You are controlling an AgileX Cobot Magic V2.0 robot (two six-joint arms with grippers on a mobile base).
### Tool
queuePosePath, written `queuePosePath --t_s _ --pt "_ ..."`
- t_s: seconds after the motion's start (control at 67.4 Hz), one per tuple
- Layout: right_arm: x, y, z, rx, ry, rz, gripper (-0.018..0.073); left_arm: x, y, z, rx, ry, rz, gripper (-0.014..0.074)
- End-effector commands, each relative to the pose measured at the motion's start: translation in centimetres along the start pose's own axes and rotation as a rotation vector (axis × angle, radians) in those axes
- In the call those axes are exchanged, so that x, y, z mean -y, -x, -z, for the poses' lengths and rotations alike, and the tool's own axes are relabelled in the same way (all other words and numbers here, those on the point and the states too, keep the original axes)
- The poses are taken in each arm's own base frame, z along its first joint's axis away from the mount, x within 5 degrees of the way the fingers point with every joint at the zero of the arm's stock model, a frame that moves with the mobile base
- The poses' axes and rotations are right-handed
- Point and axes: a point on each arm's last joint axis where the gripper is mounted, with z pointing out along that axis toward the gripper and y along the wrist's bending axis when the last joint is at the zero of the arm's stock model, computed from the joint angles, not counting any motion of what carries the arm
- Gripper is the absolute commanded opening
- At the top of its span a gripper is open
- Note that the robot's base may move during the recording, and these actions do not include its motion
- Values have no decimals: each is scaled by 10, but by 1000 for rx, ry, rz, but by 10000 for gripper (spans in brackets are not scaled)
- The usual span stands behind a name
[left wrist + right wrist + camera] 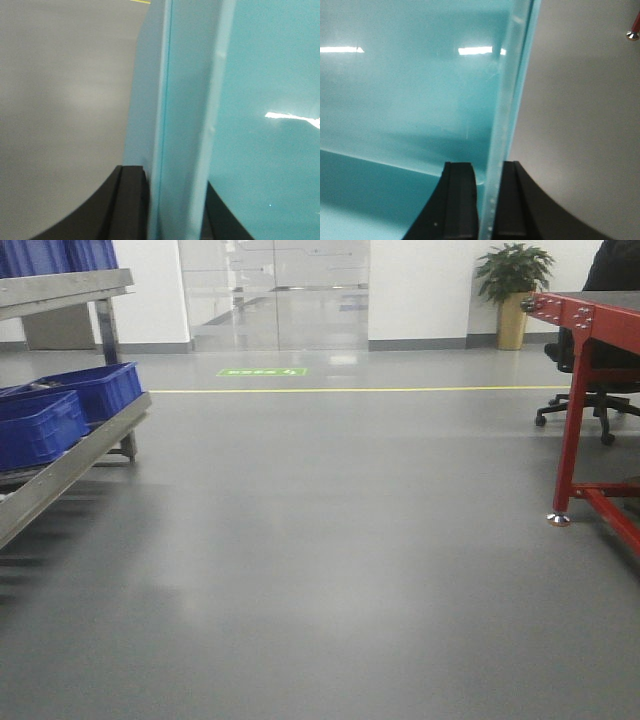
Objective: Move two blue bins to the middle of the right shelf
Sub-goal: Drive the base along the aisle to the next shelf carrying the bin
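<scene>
Bin point(260, 75) walls are clamped between jaws of left gripper point(175, 202) and right gripper point(487, 192); bin should be carried level, with equal squeeze both sides

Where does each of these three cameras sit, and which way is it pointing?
Front camera: low, facing forward over grey floor to a metal shelf of dark blue crates; no robot parts show.
Left wrist: looks along the left gripper, clamped on a pale turquoise plastic bin wall.
Right wrist: likewise, along the right gripper.
Both wrists share that bin.
</scene>
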Motion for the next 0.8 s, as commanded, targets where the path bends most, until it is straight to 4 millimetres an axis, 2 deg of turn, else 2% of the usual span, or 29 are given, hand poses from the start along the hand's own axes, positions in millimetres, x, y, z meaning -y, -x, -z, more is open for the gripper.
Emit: queuePosePath --t_s 0.0,0.786 --pt "-10 7 8 81 101 -6 -154 13 22 14 200 -114 90 -111" --pt "-10 7 8 81 101 -6 -154 13 22 14 200 -114 90 -111"
